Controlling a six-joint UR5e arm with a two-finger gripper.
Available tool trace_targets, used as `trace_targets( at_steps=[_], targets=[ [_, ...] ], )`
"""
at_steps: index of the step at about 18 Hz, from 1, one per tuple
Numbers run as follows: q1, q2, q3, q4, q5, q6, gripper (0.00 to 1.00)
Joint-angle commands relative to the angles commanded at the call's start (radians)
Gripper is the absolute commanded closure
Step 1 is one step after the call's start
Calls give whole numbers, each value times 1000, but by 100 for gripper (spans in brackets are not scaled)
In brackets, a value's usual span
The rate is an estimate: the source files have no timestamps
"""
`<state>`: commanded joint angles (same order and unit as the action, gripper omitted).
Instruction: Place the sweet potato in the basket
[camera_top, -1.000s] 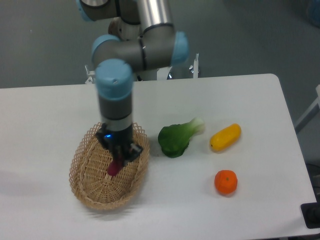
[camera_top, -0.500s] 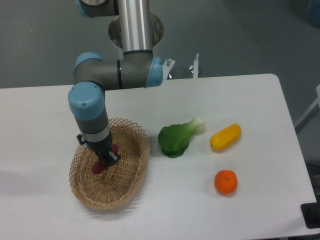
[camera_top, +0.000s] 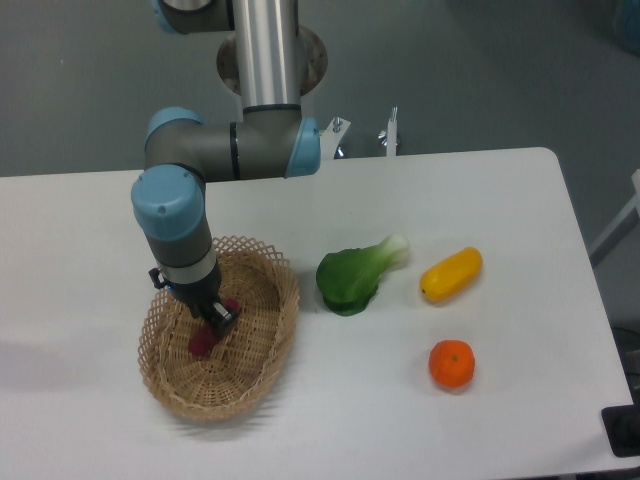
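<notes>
The woven tan wicker basket (camera_top: 262, 352) sits on the white table at the front left. My gripper (camera_top: 214, 319) reaches down into it from above. It is shut on the magenta-purple sweet potato (camera_top: 201, 343), which is held tilted low inside the basket. The fingers hide the potato's middle, so only its two ends show. I cannot tell whether it touches the basket floor.
A green leafy vegetable (camera_top: 355, 275) lies just right of the basket. A yellow oblong vegetable (camera_top: 451, 274) lies further right, and a round orange fruit (camera_top: 452, 364) sits in front of it. The arm's elbow (camera_top: 235, 150) hangs over the table's back left.
The arm has swung left over the basket and lowered. The sweet potato has moved with the gripper from the basket's right side to its middle-left, deeper inside.
</notes>
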<state>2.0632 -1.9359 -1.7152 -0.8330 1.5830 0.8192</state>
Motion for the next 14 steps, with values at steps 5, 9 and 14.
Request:
trace_targets(
  at_steps=[5, 9, 14],
  targets=[
    [69, 38, 55, 12, -3, -15, 0],
    [152, 66, 85, 12, 0, -9, 0],
    [285, 150, 85, -26, 29, 150, 0]
  ],
)
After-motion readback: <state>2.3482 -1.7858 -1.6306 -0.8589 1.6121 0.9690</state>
